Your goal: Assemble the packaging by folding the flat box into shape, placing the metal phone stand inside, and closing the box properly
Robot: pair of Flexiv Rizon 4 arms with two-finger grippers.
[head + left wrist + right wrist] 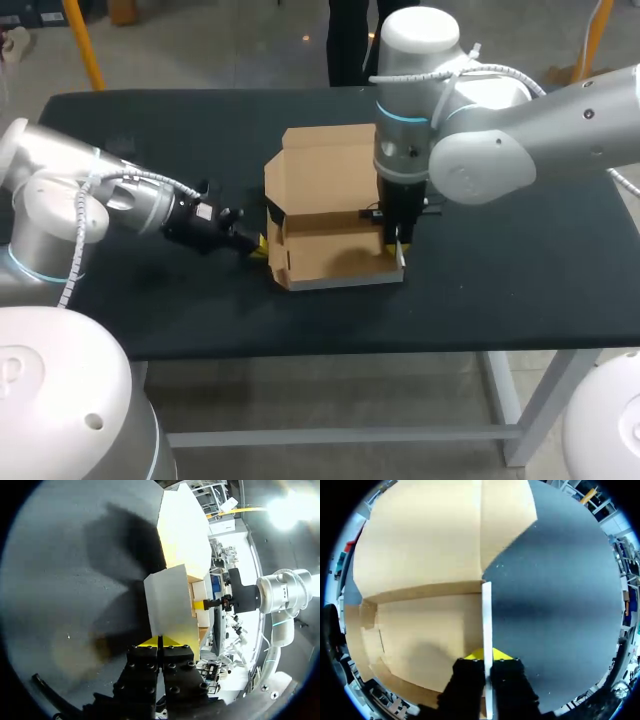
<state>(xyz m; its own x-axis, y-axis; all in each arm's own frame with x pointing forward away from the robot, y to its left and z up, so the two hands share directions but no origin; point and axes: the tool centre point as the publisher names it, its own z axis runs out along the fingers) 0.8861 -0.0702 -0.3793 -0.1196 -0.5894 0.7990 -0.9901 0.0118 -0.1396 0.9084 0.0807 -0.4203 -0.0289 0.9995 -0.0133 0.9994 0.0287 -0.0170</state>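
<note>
**Q:** Where is the box?

**A:** A brown cardboard box (325,215) sits near the middle of a black worktop (520,270), open at the top. Its side walls are folded upright. Its lid flap (325,160) is open and leans back toward the worktop's far edge. The walls are pale grey outside and brown inside.

**Q:** What is the left gripper doing?

**A:** The left gripper (258,245) comes in low from the worktop's left edge and meets the box's left wall. The left wrist view looks along the left gripper (160,642). Its two yellow tips are pressed almost together, against the outside of the left wall (167,605).

**Q:** And the right gripper?

**A:** The right gripper (397,245) hangs straight down over the box's right wall, close to the box's front right corner. In the right wrist view the right gripper (486,655) has its fingers nearly closed. The pale top edge of the right wall (486,615) runs straight between them, clamped from both sides. One finger is inside the box, above its brown floor, and the other is outside, above the bare worktop (560,605).

**Q:** Can each gripper see the other?

**A:** The left wrist view shows the right gripper (200,604) beyond the box, at the opposite wall.
</note>
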